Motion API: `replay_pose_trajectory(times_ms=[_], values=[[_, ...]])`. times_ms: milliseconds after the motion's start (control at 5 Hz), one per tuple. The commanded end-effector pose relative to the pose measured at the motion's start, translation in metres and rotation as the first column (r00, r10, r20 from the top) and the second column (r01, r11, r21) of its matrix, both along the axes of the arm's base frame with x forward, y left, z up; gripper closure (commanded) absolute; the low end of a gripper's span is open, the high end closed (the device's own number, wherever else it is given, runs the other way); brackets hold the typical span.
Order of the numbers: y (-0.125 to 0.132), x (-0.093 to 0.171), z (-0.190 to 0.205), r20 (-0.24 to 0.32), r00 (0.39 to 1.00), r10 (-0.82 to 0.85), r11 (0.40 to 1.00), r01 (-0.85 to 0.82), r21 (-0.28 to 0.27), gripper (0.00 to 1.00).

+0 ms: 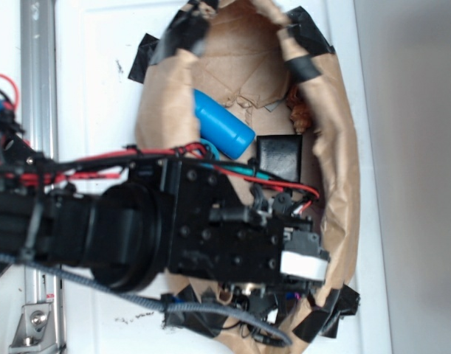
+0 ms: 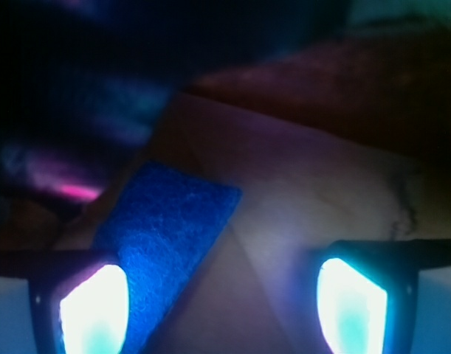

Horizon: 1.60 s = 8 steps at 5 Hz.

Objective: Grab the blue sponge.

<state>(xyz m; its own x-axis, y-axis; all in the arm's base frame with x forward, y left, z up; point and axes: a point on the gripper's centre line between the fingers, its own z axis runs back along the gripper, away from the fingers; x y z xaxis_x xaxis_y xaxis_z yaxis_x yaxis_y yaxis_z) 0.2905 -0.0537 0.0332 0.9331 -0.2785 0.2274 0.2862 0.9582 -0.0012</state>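
Hand (image 2: 225,302): released, its two fingers spread wide at the bottom of the wrist view, pads glowing white-cyan; left fingertip (image 2: 92,310) at 7 o'clock, right one at 5 o'clock. Nothing is gripped between them.

Blue sponge (image 2: 166,236): flat royal-blue piece with a rough texture, lying aslant on brown paper, running from the centre of the wrist view down toward 7 o'clock. Its lower end sits just beside, and seemingly partly behind, the left fingertip; whether they touch cannot be told. It is not visible in the exterior view, where the arm covers that area.

Robot arm (image 1: 173,228): black, entering from 9 o'clock with red and black wires, reaching over the paper nest.

Paper nest (image 1: 336,169): crumpled brown paper shaped into an oval hollow, edges fixed with black tape, on a white worktop (image 1: 100,88).

Blue bottle (image 1: 224,124): bright blue cylinder lying tilted in the nest, at 12 o'clock from the arm.

Black block (image 1: 279,157): dark boxy item just beside the bottle, at its 4 o'clock.
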Motion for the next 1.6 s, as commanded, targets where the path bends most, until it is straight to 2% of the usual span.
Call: replay_pose_trajectory(times_ms=[0,200,400,600,800,1000,1200,1400], values=[[0.053,0.019,0.032,0.052,0.995,0.086,0.995,-0.084,-0.048,0.00],[0.041,0.017,0.036,0.040,0.996,0.085,0.991,-0.080,-0.107,0.00],[0.021,0.012,0.037,0.012,0.995,0.104,0.987,-0.102,-0.121,0.00],[0.009,0.009,0.031,-0.052,0.977,0.205,0.975,-0.208,-0.080,0.00],[-0.002,0.012,0.012,-0.123,0.964,0.234,0.967,-0.244,-0.071,0.00],[-0.009,0.011,-0.014,-0.151,0.963,0.222,0.974,-0.226,-0.012,0.00],[0.002,0.009,-0.029,-0.176,0.956,0.233,0.972,-0.237,-0.003,0.08],[0.014,0.004,-0.016,-0.173,0.959,0.224,0.973,-0.229,-0.009,1.00]])
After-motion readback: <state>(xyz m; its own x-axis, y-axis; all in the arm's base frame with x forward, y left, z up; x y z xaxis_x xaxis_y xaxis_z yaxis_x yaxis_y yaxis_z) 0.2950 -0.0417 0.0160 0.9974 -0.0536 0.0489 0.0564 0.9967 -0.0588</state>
